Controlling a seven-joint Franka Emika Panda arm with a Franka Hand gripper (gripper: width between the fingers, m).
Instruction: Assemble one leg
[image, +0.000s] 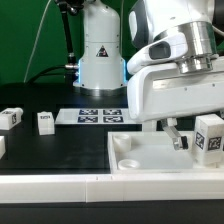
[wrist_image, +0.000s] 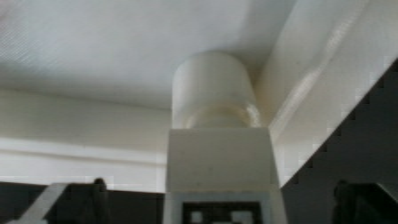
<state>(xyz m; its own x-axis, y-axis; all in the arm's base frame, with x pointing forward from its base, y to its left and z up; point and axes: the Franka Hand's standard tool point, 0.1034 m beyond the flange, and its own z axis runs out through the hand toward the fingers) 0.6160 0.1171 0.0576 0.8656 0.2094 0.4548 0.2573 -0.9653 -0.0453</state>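
Observation:
My gripper (image: 176, 134) is opening around a small white leg (image: 181, 142) that stands upright in the far right corner of the white tray-like piece (image: 140, 162). In the wrist view the leg (wrist_image: 222, 125) fills the middle. Its round end points into the tray's corner (wrist_image: 125, 60), and its black-and-white tag sits between my dark fingers (wrist_image: 80, 203).
Two more tagged legs (image: 10, 118) (image: 45, 121) lie on the black table at the exterior view's left. The marker board (image: 90, 116) lies behind, in front of the robot's base (image: 100, 50).

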